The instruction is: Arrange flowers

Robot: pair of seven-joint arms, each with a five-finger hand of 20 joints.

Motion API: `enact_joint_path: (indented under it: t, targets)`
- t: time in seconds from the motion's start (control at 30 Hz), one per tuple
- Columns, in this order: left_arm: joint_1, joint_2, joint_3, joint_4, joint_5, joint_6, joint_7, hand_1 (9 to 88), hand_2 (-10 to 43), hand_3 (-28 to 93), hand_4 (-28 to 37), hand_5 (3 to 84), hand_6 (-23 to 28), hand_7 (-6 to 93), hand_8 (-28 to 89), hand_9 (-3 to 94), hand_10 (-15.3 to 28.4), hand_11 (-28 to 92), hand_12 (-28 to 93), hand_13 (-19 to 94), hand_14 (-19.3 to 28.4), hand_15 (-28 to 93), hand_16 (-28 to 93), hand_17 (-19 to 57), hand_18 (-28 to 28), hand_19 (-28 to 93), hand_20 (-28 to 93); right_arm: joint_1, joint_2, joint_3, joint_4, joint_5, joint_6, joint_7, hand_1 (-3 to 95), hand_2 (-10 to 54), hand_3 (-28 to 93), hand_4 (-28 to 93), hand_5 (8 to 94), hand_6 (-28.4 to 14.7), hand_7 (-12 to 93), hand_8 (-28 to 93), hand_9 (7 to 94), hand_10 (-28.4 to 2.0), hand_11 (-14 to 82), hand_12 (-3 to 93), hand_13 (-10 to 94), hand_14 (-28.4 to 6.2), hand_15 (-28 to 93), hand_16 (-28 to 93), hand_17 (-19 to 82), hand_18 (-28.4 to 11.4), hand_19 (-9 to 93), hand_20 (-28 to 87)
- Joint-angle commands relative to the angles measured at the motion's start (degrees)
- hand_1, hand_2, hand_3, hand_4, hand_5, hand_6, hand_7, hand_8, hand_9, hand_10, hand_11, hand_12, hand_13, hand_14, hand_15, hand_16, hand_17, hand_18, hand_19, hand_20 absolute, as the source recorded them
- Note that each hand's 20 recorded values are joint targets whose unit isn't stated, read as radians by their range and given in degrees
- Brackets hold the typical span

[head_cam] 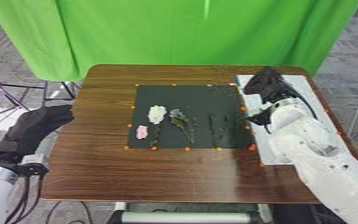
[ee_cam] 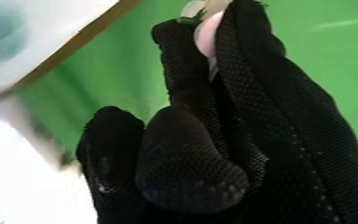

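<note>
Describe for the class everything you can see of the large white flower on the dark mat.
The white flower has a full, ruffled head, and a thin dark stem seems to run from it toward the mat's near edge. It lies on the left part of the dark mat, close to a smaller pink flower. Whether it is real or artificial, I cannot tell.

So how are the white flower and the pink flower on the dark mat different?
The white flower is white, but the pink flower is pale pink. The white flower is bigger, and the pink flower is smaller. The white flower lies farther from the robot, while the pink flower lies closer to it and nearer the left edge of the dark mat. Both lie on that mat.
</note>
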Motion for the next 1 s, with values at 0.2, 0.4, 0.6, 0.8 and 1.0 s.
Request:
enact_joint_path:
  t: [0.2,0.4,0.6,0.8,1.0]
  targets:
    - [-1.7,0.43,1.66,0.32,-4.54,-0.28,-0.78,24.8,-2.3,61,-21.1,49.1,4.5,10.7,-5,45.2,14.3,17,13,34,19.1,17,4,2.0,15.2,8,18,10.8,-14.3,-7.1,8.1,16.7,-5.6,1.9,67.2,-9.5,51,-17,84.2,-0.3,14,9,88.4,-12.5,1.8,25.9,94,0.3,67,22,69,-13.0,93,59]
    - [-0.8,-0.38,0.72,-0.22,-6.4,-0.6,-2.96,24.8,-2.1,61,-21.2,49.2,4.8,10.4,-5,45.1,14.3,17,13,34,19.0,17,4,1.9,15.2,9,18,9.2,-16.6,-6.2,10.2,20.6,-6.6,4.5,67.7,-9.5,51,-17,83.9,-0.5,14,9,88.6,-12.6,1.7,25.8,94,0.4,67,22,69,-12.8,93,59]
    - [-0.7,-0.54,0.31,-0.31,-6.21,-0.84,-3.52,24.7,-1.9,61,-21.0,48.9,5.1,9.7,-5,44.7,14.3,17,13,33,19.2,17,4,1.8,15.3,9,18,8.6,-17.3,-6.7,11.7,22.4,-7.5,5.8,67.8,-9.5,50,-16,83.8,-0.7,13,10,88.8,-12.4,1.7,25.3,94,0.3,67,22,70,-12.9,93,59]
    - [-2.0,-0.9,-0.92,-0.08,-5.44,-5.97,-9.11,24.7,-1.6,61,-20.8,47.2,5.3,9.0,-5,42.7,14.2,16,13,32,19.5,17,4,1.2,15.2,9,18,8.3,-17.8,-7.6,12.6,22.9,-6.4,6.6,67.4,-9.5,49,-15,83.2,-0.7,12,9,88.0,-12.0,1.5,24.5,94,0.3,67,22,70,-12.4,93,58]
    - [-2.4,-0.78,-0.71,0.13,-5.21,-6.52,-9.6,25.0,-1.3,60,-20.2,46.5,5.4,8.6,-4,41.8,14.1,16,13,31,19.6,16,4,0.8,15.2,9,18,7.7,-17.7,-7.6,12.4,23.0,-6.7,6.4,65.8,-9.5,48,-14,82.4,0.2,12,9,86.5,-12.2,2.6,23.8,94,0.4,66,22,71,-11.1,93,56]
